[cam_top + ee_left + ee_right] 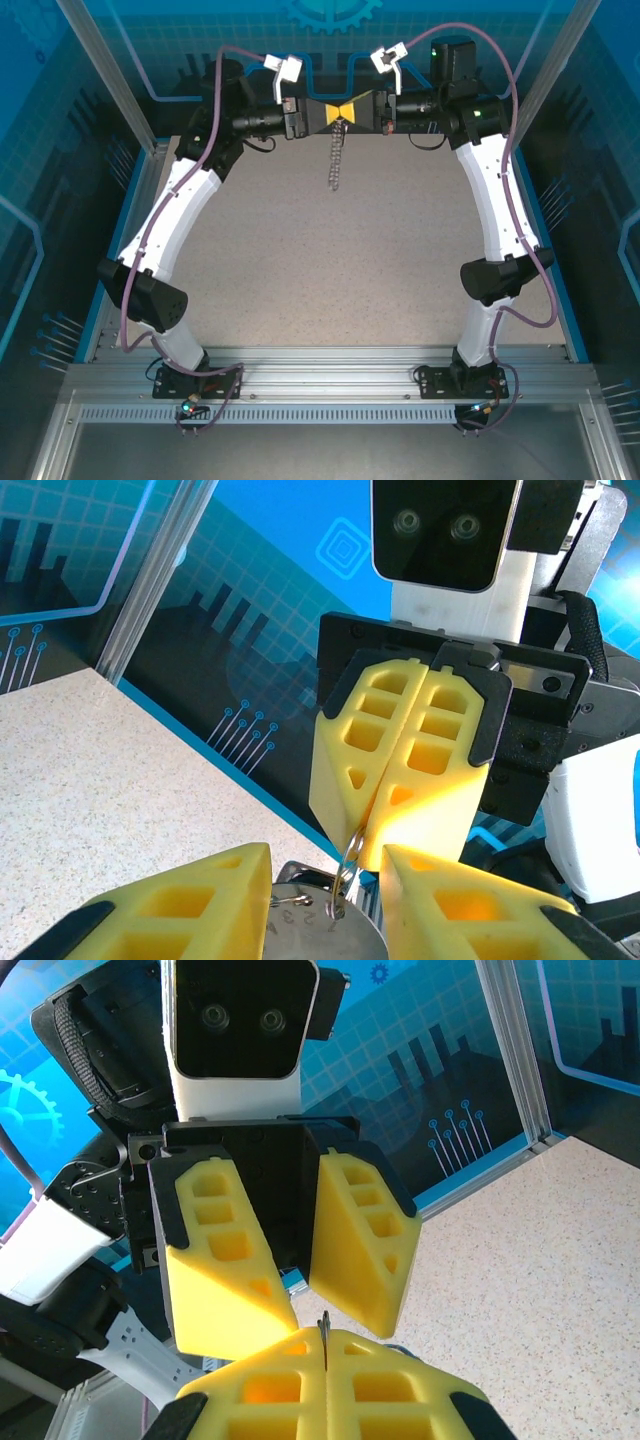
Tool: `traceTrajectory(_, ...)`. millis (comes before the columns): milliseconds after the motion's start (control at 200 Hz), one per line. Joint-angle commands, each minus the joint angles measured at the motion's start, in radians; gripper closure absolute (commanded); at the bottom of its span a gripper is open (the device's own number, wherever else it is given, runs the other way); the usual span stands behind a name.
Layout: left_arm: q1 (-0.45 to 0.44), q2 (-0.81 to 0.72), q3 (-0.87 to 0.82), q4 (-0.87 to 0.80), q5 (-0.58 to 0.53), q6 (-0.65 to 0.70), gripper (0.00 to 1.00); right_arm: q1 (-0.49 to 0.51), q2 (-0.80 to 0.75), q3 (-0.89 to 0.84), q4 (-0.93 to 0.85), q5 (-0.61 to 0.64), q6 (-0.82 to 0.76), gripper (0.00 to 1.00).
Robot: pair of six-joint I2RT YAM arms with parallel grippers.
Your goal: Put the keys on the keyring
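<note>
Plainly the two hands meet tip to tip in the air above the far part of the table [300, 270]. The right hand [388, 830] is pressed fully together. A thin wire loop of the keyring [350, 865] comes out of the seam at its tips, and from the right wrist the same wire shows as a thin edge standing in that seam. The left hand [303, 1300] is narrow, not closed up. A flat silvery piece, which I take for the key [320, 925], sits in the gap between its fingers [180, 910] and seems to reach both of them. Whether it is truly pinched I cannot tell.

The coming move turns on one relation. The loop lies straight ahead of the left hand's tips, just beyond the key and meeting its upper edge. Its long axis runs from the key toward the right hand. Whether the wire already passes through the key's hole I cannot make out. The left hand is nearer the key, the right hand nearer the loop; I judge the threading step to be the one in hand.

Counted: two hands, one key, one wire loop, and one chain [334, 160] hanging from the meeting tips.
</note>
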Motion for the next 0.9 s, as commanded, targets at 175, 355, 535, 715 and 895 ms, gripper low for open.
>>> traceTrajectory(175,-0.020,0.020,0.031,0.007,0.033,0.022,0.77,0.014,0.015,-0.004,0.038,-0.025,0.020,1.00)
traceTrajectory(355,-0.021,0.013,0.017,0.026,0.033,0.014,0.89,0.014,0.018,-0.008,0.039,-0.017,0.020,1.00)
traceTrajectory(535,-0.022,0.004,0.002,0.054,0.032,0.000,1.00,0.013,0.021,-0.009,0.048,-0.009,0.030,1.00)
traceTrajectory(715,-0.023,-0.009,-0.042,0.141,0.032,-0.046,1.00,0.013,0.022,-0.008,0.092,-0.015,0.078,1.00)
traceTrajectory(895,-0.022,-0.072,-0.185,0.356,-0.069,-0.112,1.00,-0.041,-0.012,-0.039,0.162,-0.016,0.159,0.59)
